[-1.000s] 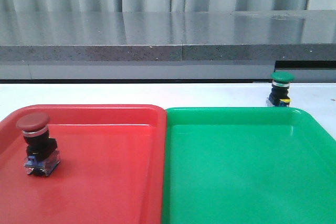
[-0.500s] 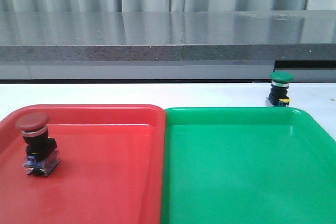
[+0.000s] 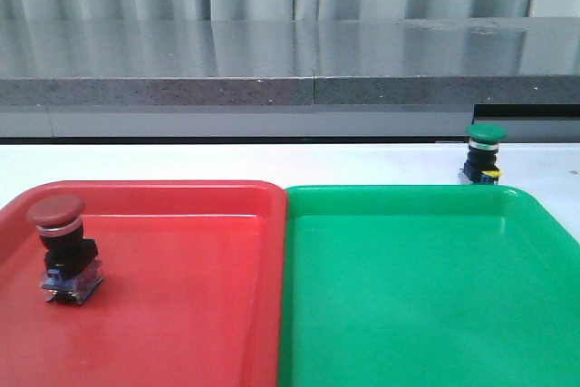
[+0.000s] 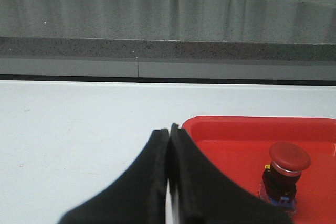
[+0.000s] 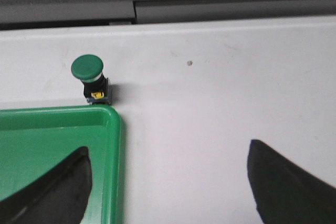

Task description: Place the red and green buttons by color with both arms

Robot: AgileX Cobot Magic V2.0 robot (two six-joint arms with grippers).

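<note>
The red button [image 3: 62,248] stands upright inside the red tray [image 3: 181,314], at the left edge of the front frame. The green button [image 3: 483,153] stands upright on the white counter [image 3: 227,162] in the right middle of the frame, just behind the far right corner of the green tray [image 3: 426,296] and outside it. The left hand [image 4: 168,145] is pinched together with nothing between its fingers, beside the red tray's corner. The right hand [image 5: 168,182] is spread wide and empty, one finger [image 5: 58,187] over the green tray, the other over bare counter.
</note>
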